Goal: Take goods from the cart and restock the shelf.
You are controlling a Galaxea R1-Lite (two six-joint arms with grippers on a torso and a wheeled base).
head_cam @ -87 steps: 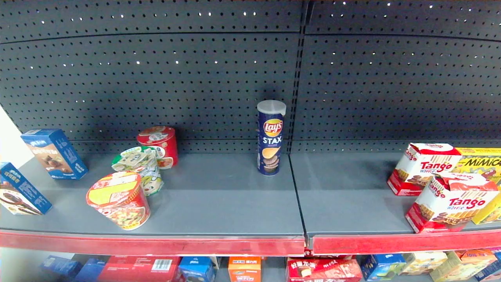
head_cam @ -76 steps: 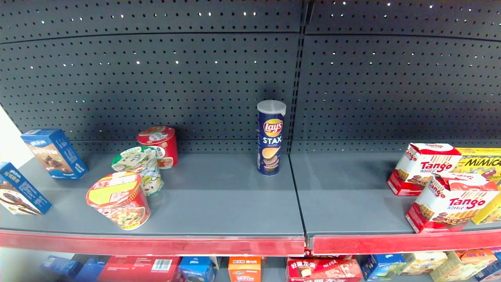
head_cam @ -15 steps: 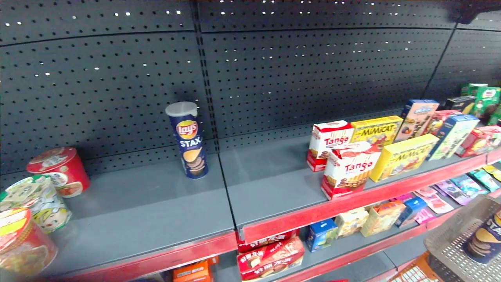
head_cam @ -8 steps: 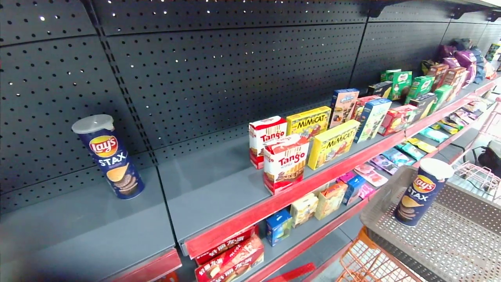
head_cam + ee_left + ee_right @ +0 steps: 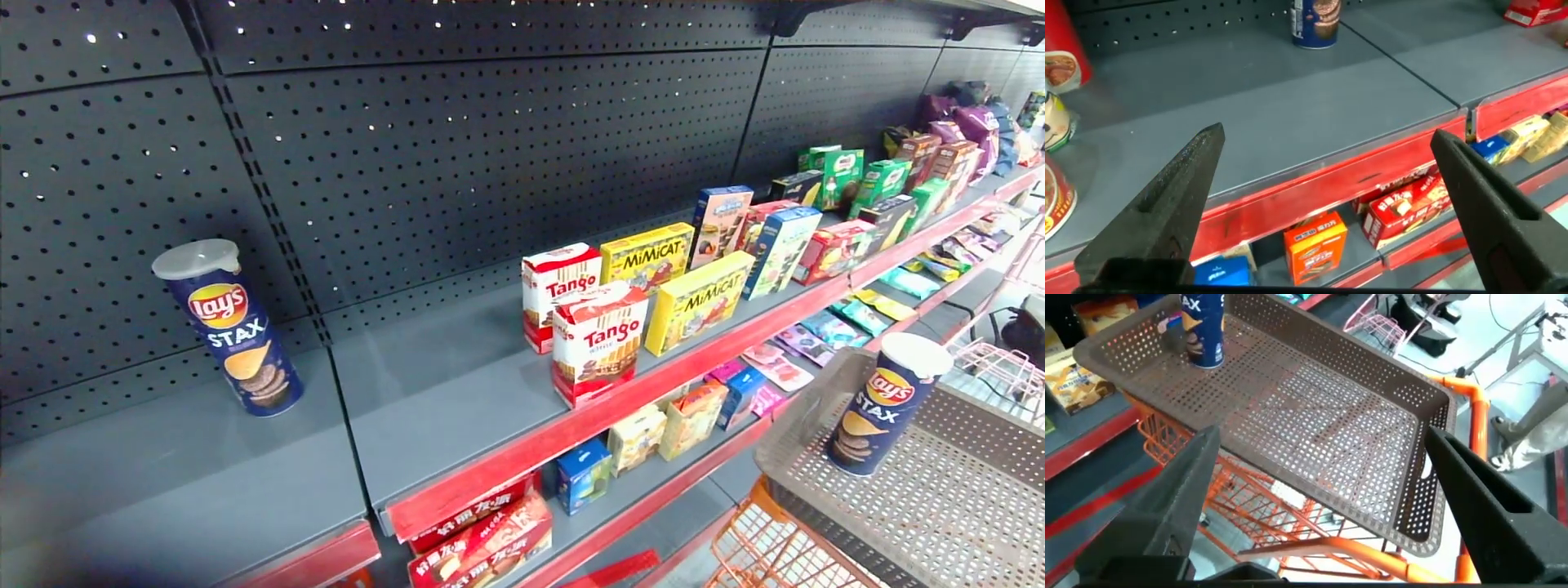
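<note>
At the near corner of the cart tray (image 5: 939, 506), on the side facing the shelf (image 5: 457, 392), one chip can (image 5: 878, 404) stands upright on the perforated floor, close to the rim. The right tool (image 5: 1321, 434) hangs above the tray, well apart from the can, jaws wide with nothing between them. The left tool (image 5: 1327, 135) is in front of the red shelf edge, also wide and unloaded. A second can (image 5: 229, 327) stands upright on the shelf against the pegboard, with bare shelf between it and the wafer boxes (image 5: 600, 339). Hazards, as judged: the can is tall and narrow, so a sideways touch from one finger during approach would likely tip it and let it roll across the tray. A low approach may catch the tray rim. An off-centre grip on the smooth round wall may let the can slip or swing. Setting it down too close to the shelf can may knock that can over. Contents: the tray holds the one can; the orange basket (image 5: 759, 547) beneath it cannot be checked.
</note>
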